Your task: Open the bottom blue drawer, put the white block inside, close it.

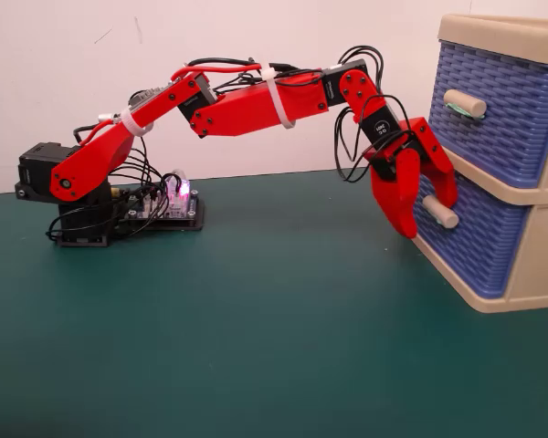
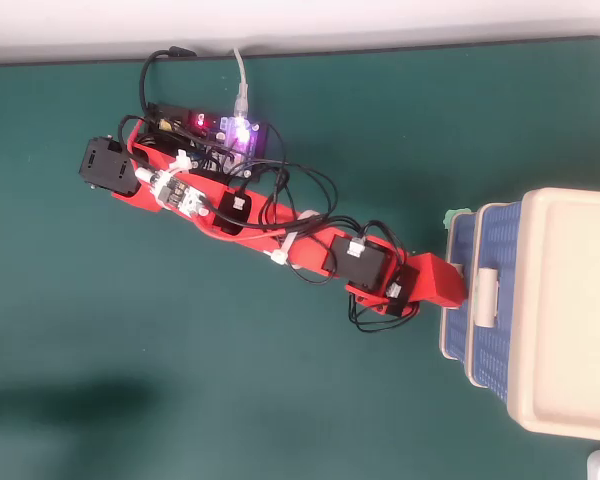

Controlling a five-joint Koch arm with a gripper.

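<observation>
The bottom blue drawer (image 1: 479,242) sits in the beige frame (image 1: 534,274) at the right of the fixed view and looks closed or nearly so. Its beige handle (image 1: 443,214) pokes out between my jaws. My red gripper (image 1: 429,217) hangs at the drawer front, open, with one finger on each side of the handle. In the overhead view my gripper (image 2: 456,288) meets the drawer front (image 2: 458,335) and hides the handle. The white block is out of view.
The upper blue drawer (image 1: 507,114) with its green-tipped handle (image 1: 464,103) is just above my gripper. The arm's base (image 1: 59,196) and a lit control board (image 1: 176,196) stand at the back left. A small green thing (image 2: 457,216) shows by the drawers' front corner. Green mat (image 1: 256,328) spreads in front.
</observation>
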